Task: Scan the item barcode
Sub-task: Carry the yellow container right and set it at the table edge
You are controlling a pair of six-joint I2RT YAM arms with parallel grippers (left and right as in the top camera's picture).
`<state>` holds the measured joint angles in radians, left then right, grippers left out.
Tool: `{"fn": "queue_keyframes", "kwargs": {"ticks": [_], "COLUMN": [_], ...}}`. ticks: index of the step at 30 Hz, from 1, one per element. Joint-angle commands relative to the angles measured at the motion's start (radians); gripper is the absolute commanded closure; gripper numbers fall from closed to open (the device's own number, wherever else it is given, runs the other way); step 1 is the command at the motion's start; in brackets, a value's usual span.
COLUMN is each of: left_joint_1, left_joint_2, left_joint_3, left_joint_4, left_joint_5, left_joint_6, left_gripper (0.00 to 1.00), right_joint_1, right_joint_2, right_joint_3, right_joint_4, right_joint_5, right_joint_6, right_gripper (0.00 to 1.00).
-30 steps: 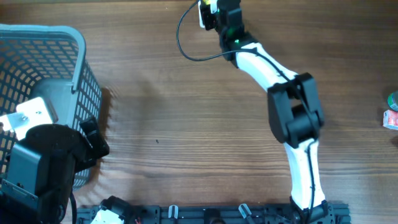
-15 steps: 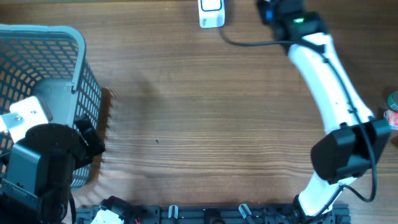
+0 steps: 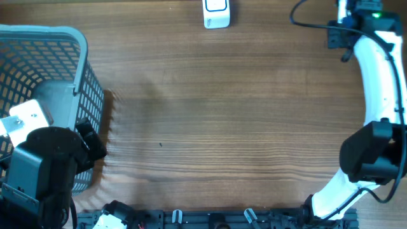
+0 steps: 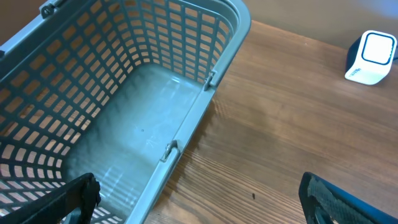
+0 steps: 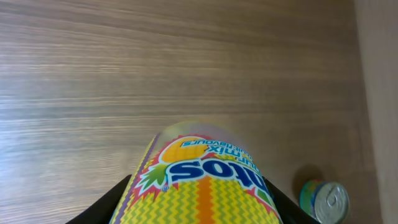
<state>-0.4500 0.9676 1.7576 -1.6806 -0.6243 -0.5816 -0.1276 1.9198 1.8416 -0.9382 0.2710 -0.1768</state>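
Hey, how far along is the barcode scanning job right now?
Done, apparently: the right gripper was at the scanner a second ago and has swung away right. In hand: the candy pack, still clamped. Left: dropping it somewhere, likely the right side of the table, by the other goods.

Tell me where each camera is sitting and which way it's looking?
Overhead: above the brown wooden table, looking straight down; shows the black left arm and white right arm.
Left wrist: on the left arm, looking down into the grey plastic mesh basket; its open dark jaws show at the bottom corners.
Right wrist: on the right arm, looking down at the table; its jaws hold a yellow fruit-print round pack.
Shared: overhead and left wrist both show the basket and the white box-shaped scanner.
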Motion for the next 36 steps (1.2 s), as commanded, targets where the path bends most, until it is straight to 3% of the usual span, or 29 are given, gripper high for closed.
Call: {"fn": "queue_keyframes", "kwargs": {"ticks": [1, 10, 19, 29, 36], "left_joint_1": [-0.003, -0.003, -0.003, -0.003, -0.003], "left_joint_2": [-0.003, -0.003, -0.003, -0.003, -0.003], "left_joint_3": [0.0, 0.0, 0.0, 0.0, 0.0], "left_joint_4": [0.0, 0.0, 0.031, 0.031, 0.031], "left_joint_5": [-0.02, -0.02, 0.006, 0.007, 0.01], "left_joint_6": [-0.003, -0.003, -0.003, -0.003, -0.003], "left_gripper": [0.0, 0.0, 0.0, 0.0, 0.0], "right_joint_1": [-0.072, -0.262, -0.392, -0.402, -0.402], "right_joint_2": [-0.005, 0.008, 0.008, 0.008, 0.011], "right_joint_3": [0.008, -0.006, -0.142, -0.244, -0.246], "right_joint_4": [0.011, 0.075, 0.188, 0.277, 0.307], "right_joint_5": [-0.026, -0.103, -0.215, -0.222, -0.221], "right_joint_6": [0.02, 0.02, 0.023, 0.024, 0.022], "right_gripper": [0.41, 0.31, 0.32, 0.31, 0.25]}}
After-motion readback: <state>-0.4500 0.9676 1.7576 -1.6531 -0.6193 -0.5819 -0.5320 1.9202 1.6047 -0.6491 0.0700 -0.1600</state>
